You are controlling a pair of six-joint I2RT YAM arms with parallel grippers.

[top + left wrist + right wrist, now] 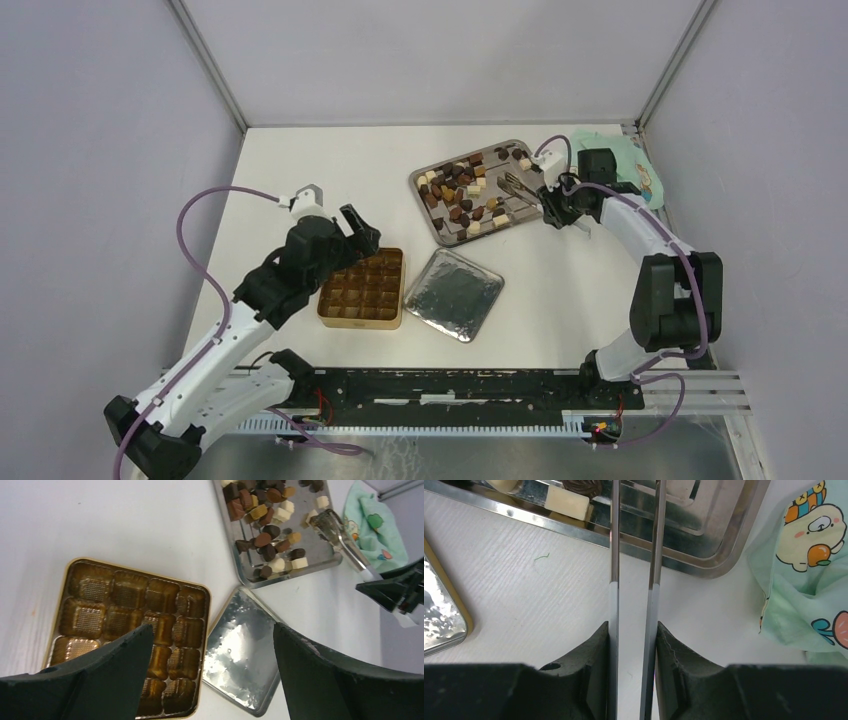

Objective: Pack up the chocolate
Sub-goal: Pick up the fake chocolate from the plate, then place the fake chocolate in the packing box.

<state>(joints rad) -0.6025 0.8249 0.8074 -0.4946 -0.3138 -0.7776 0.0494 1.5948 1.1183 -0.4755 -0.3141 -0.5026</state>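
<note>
Several dark, light-brown and cream pieces of chocolate lie on a steel tray. My right gripper is shut on the handle end of long silver tongs; their tips reach over the tray's right half. A cream piece lies just left of the tong arms. The gold gridded tin shows only bare cells. My left gripper hangs open above the tin's back edge, holding nothing.
A square silver lid lies right of the tin, nearly touching it. A mint-green cartoon-print cloth sits at the far right, beside the tray. Enclosure walls stand on three sides.
</note>
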